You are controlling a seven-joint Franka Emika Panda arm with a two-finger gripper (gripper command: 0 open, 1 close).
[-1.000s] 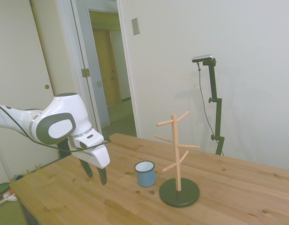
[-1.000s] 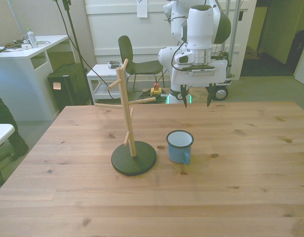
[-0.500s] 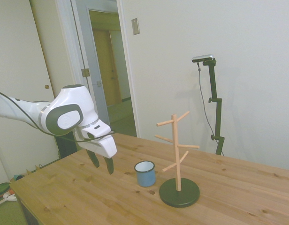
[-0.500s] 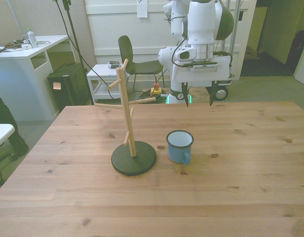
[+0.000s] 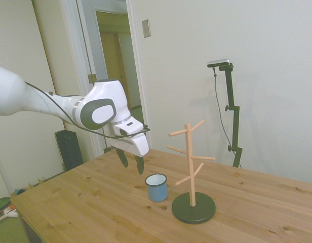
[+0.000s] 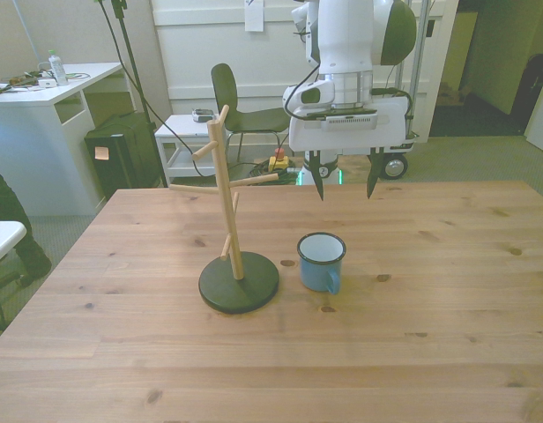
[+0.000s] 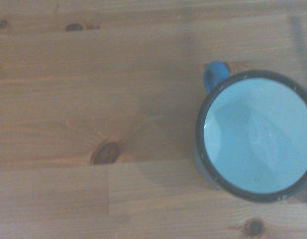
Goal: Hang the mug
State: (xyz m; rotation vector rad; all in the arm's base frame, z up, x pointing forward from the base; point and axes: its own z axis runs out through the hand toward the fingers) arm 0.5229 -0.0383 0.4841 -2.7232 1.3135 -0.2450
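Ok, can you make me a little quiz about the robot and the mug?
1. True or false: the gripper is holding the mug.
2. Where is the mug? A) hanging on the rack B) standing on the table beside the rack C) lying on its side
3. Fill in: the gripper's fingers are ____.

Key: 1 false; 2 B; 3 open
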